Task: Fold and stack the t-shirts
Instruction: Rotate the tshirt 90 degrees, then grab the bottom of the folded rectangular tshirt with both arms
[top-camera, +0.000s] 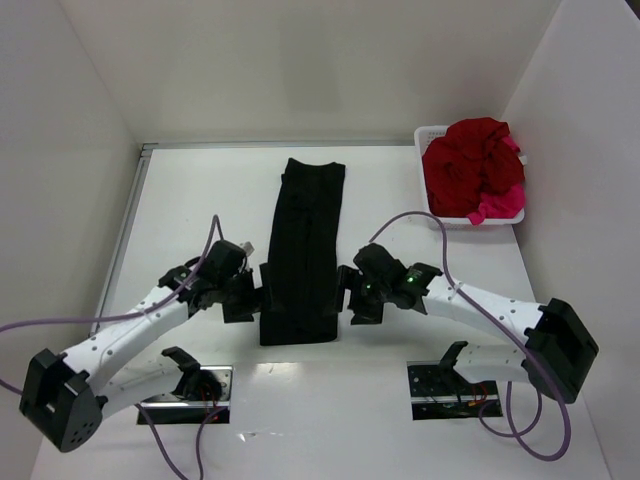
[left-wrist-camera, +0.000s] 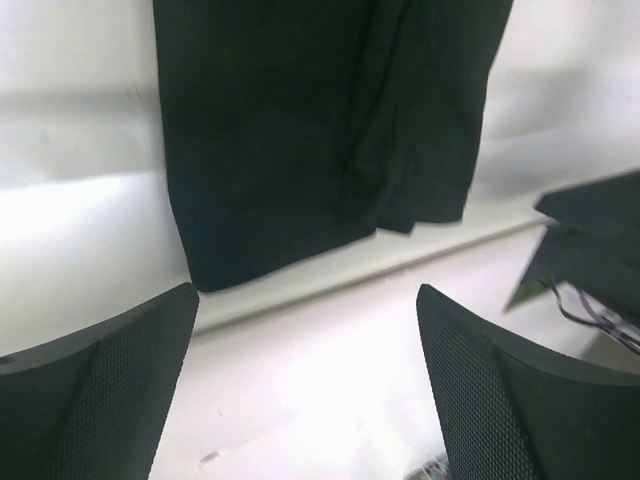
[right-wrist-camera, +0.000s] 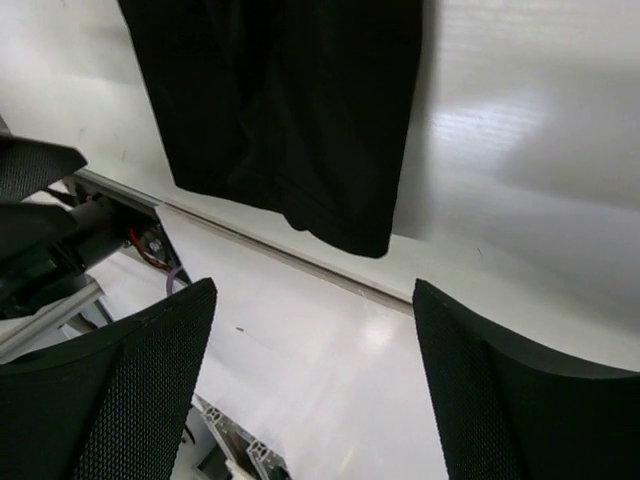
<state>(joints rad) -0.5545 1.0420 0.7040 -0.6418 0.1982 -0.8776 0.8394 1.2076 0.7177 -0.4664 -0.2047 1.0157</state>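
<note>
T-shirt of soft black cloth (top-camera: 302, 250), folded into long narrow strip, lies flat between our grippers, its near hem just ahead of both. We judge it light, limp and prone to sag: pinch near-hem corners through all layers. Left gripper (top-camera: 243, 298) and right gripper (top-camera: 358, 297) are spread wide and empty. Wrist views show layered hem. Only top view shows red and pink t-shirts (top-camera: 470, 165) heaped in white plastic basket (top-camera: 428, 133), far beyond right gripper.
</note>
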